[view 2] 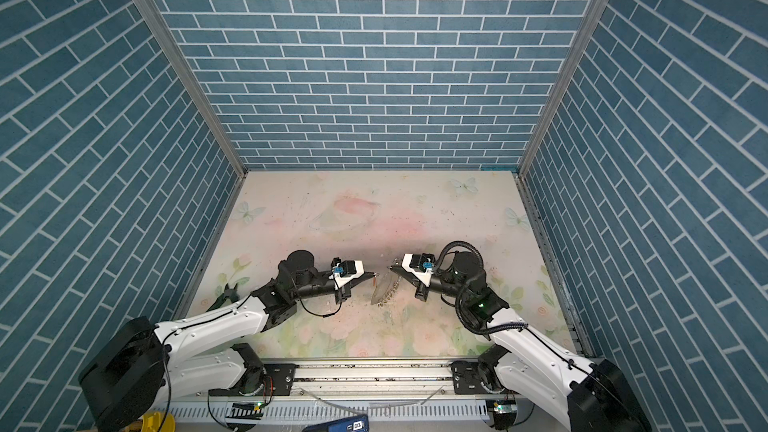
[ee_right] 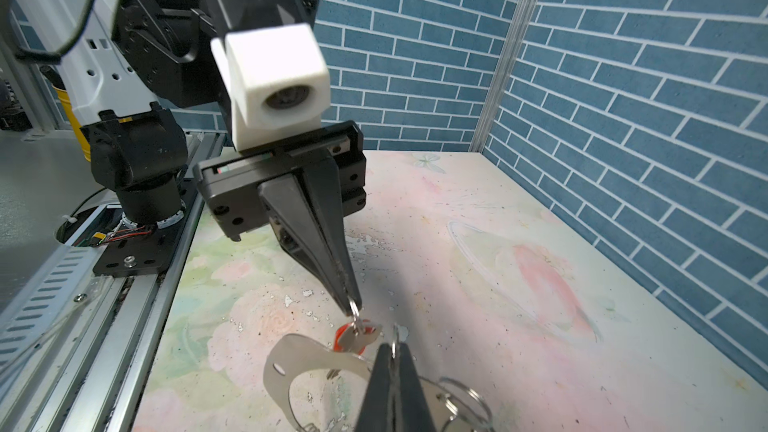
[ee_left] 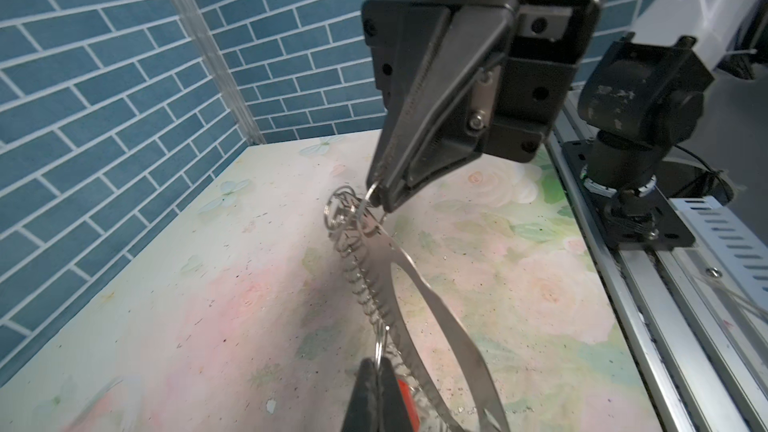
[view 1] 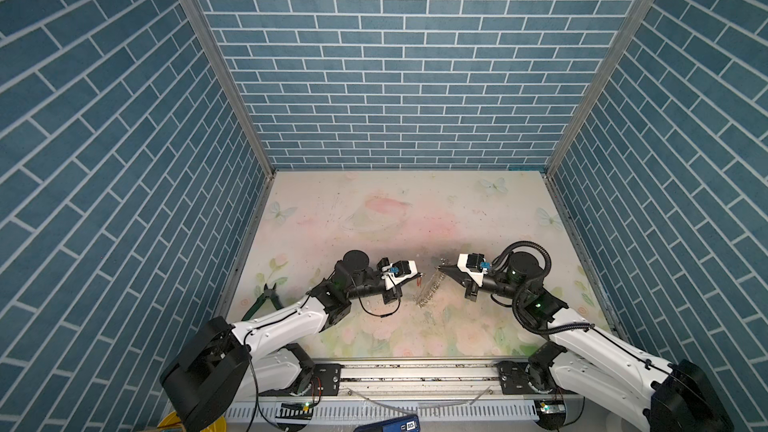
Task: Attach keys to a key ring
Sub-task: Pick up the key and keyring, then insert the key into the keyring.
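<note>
left tool (ee_left: 376, 361) clenched on the small metal loop (ee_right: 353, 310) of the orange-red key tag (ee_right: 341, 331) — right tool (ee_right: 392, 347) pinches one silver split ring (ee_left: 372, 192) of the key ring (ee_left: 386, 241), which hangs between the two tools over the table (view 1: 374, 209).

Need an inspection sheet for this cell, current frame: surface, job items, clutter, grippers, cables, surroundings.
surface: floral tabletop, scuffed and speckled.
job's things: key ring, hoop fringed with small rings, mid-table; orange-red key tag against it.
clutter: green-handled pliers near left arm.
grippers: left gripper shut on key tag's loop; right gripper shut on one of key ring's small rings.
cables: loose black cable under left wrist; corrugated conduit on right arm.
surroundings: blue brick walls; aluminium rail in front.
</note>
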You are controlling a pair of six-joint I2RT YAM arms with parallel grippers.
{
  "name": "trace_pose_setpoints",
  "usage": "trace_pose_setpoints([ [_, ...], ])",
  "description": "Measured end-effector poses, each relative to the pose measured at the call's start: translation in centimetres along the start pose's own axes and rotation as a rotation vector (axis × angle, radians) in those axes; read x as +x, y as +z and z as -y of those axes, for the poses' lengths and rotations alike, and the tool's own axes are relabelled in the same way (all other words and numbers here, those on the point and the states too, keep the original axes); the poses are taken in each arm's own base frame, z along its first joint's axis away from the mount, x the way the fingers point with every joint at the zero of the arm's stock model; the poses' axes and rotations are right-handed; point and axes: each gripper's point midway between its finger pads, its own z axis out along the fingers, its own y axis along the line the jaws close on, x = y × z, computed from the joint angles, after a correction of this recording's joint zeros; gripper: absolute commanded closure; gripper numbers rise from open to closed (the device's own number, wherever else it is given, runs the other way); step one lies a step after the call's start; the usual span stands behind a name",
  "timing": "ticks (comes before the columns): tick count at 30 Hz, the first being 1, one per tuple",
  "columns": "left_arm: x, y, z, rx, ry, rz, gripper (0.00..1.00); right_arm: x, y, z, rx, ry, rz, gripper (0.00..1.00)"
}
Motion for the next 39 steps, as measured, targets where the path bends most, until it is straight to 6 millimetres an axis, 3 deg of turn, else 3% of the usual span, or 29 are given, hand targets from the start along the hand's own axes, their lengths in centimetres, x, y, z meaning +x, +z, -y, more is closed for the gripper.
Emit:
trace_pose_setpoints([
  [7, -2.6, -1.0, -0.8, -0.078, -0.028, 0.061, 1.0, 1.2, 0.5, 0.3, 0.018, 0.092, -0.045, 1.0],
  [17, -2.1, -0.5, -0.6, -0.093, -0.016, 0.038, 1.0, 0.8, 2.2, -1.1, -0.039, 0.151, -0.065, 1.0],
  [39, 0.1, 0.2, 0.7, -0.087, 0.085, -0.003, 1.0, 0.3, 2.5, -1.2, -0.028, 0.217, -0.049, 1.0],
])
